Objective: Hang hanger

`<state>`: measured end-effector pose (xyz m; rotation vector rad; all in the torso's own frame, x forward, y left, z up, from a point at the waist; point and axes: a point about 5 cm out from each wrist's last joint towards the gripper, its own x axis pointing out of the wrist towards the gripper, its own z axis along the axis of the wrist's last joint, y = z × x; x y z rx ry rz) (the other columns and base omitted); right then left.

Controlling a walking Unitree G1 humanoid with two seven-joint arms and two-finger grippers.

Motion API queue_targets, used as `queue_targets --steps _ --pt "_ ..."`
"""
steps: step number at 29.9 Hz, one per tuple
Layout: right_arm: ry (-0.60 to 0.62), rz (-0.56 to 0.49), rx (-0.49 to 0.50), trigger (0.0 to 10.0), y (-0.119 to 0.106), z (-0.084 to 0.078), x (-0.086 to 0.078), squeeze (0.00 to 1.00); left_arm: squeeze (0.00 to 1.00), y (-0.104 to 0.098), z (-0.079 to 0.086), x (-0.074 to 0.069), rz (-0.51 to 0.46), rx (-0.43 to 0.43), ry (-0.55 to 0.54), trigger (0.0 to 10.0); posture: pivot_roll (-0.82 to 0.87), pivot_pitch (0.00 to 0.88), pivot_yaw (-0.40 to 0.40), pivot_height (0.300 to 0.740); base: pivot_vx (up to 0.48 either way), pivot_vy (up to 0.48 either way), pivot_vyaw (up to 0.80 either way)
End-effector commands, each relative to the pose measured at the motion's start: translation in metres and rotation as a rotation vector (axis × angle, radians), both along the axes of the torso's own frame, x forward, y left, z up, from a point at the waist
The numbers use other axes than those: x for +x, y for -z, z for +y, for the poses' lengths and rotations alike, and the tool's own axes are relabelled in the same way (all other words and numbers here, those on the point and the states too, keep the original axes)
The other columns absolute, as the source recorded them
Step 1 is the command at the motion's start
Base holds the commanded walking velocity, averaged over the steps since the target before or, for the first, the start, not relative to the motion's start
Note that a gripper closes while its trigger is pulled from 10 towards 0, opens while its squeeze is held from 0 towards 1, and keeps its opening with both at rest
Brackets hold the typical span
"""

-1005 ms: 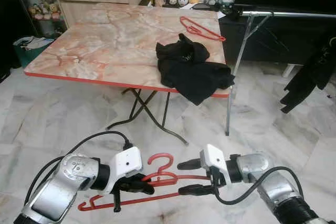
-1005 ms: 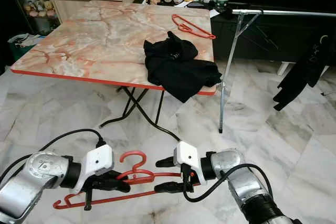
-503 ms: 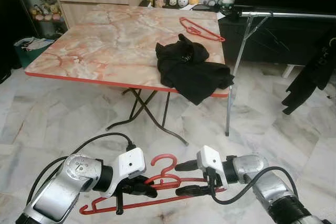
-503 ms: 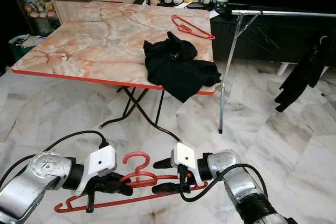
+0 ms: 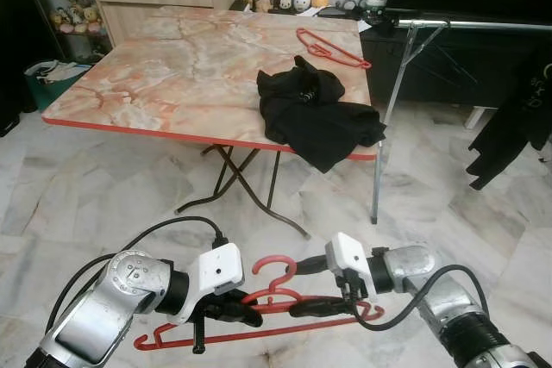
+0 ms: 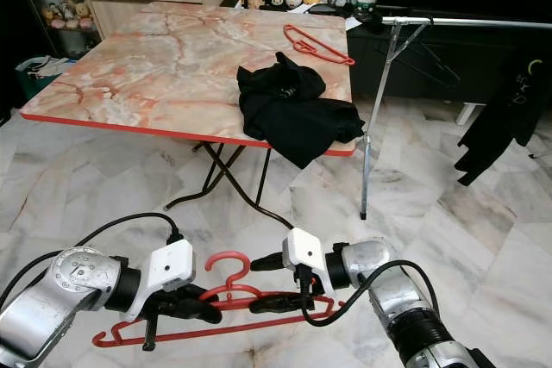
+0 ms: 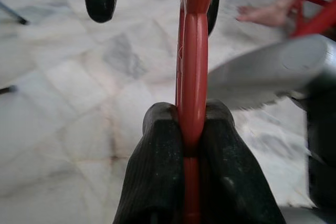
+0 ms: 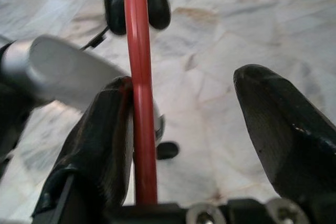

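Note:
A red hanger point(image 5: 259, 334) is held low over the marble floor, hook point(image 5: 274, 265) upward. My left gripper point(image 5: 245, 317) is shut on its frame just below the hook; in the left wrist view both pads point(image 7: 157, 182) pinch the red bar point(image 7: 192, 77). My right gripper point(image 5: 304, 288) is open at the hanger's right side. Its one finger point(image 8: 100, 145) rests against the bar point(image 8: 139, 77) and the other finger point(image 8: 283, 124) stands well apart. The metal clothes rail point(image 5: 466, 23) runs at the upper right.
A folding marble-top table point(image 5: 172, 66) stands ahead with a black garment point(image 5: 315, 114) and a second red hanger point(image 5: 332, 47) on it. Dark clothing point(image 5: 517, 118) hangs at the right. A person's bare foot point(image 7: 262, 14) is on the floor nearby.
The two grippers have drawn slightly closer together. The left one has carried the hanger a little to the right, so its bar now lies between the right gripper's open fingers.

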<state>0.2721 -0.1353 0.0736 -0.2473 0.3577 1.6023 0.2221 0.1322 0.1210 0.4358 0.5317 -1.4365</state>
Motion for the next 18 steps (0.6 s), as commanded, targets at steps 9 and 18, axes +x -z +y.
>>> queue_targets --steps 9,18 --pt "-0.081 -0.008 -0.037 10.0 -0.007 -0.001 0.003 0.00 0.00 -0.002 -0.004 -0.004 -0.006 0.035 0.085 10.0 0.07 0.000 -0.050 0.740 0.000 0.000 0.00" --pt "-0.134 0.002 -0.012 10.0 -0.006 0.016 0.000 0.00 0.00 0.000 -0.008 -0.001 -0.015 0.048 0.074 10.0 0.07 0.000 -0.055 0.740 0.000 0.000 0.00"
